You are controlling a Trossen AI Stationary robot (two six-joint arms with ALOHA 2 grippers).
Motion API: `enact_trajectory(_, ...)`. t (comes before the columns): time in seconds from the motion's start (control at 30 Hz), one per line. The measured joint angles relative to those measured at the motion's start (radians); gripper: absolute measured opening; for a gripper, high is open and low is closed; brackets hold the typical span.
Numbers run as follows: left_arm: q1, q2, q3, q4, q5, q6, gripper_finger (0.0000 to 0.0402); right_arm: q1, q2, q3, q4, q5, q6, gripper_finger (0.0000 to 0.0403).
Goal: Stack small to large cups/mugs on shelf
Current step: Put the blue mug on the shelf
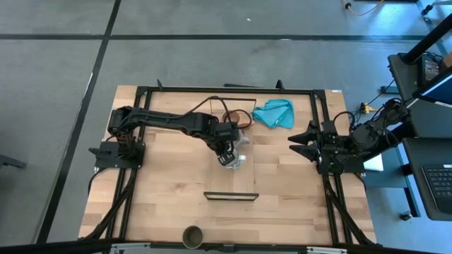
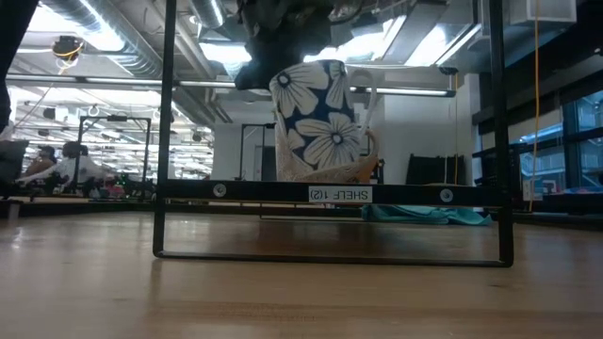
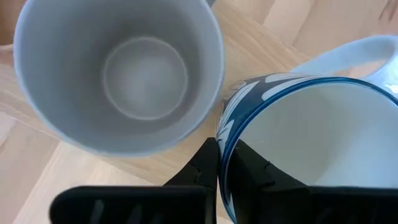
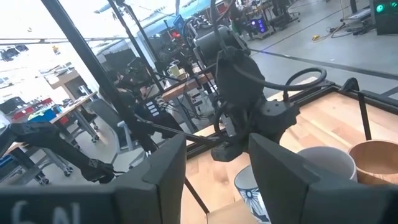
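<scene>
My left gripper [image 1: 229, 155] reaches over the shelf [image 1: 244, 180] at mid-table and is shut on a blue mug with white flowers [image 2: 320, 118], whitish inside. In the low view this mug hangs slightly tilted, with its base about level with the shelf board [image 2: 245, 191]. A grey mug [image 3: 124, 74] stands upright right beside it. A tan wooden cup [image 4: 376, 158] is next to the grey mug [image 4: 323, 158]. A dark olive cup [image 1: 192, 236] stands at the table's near edge. My right gripper [image 1: 300, 144] waits open at the table's right side. My left gripper holds the flowered mug by its rim [image 3: 227, 134], on the side away from the handle [image 3: 348, 56]. One finger [image 3: 249, 168] is inside the mug and one finger [image 3: 199, 168] is outside. The fingers come from above, pointing down. I cannot tell whether the base touches the shelf.
A teal cloth [image 1: 274, 113] lies on the table's far side, right of the shelf. A black frame [image 1: 141, 88] runs around the tabletop. Bare shelf board lies toward the near bracket [image 1: 231, 196].
</scene>
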Motion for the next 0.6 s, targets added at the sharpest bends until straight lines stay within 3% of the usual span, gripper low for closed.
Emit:
enact_trajectory(0.23,0.001,0.0,0.0,-0.014,-0.009,-0.001,0.0014,0.0,0.013,0.0,0.006,-0.003,0.027,0.0177)
enact_trajectory(0.6,0.0,0.006,0.0,-0.023,0.011,0.0,0.0014,0.0,0.18,0.001,0.018,-0.1,0.24,0.0177)
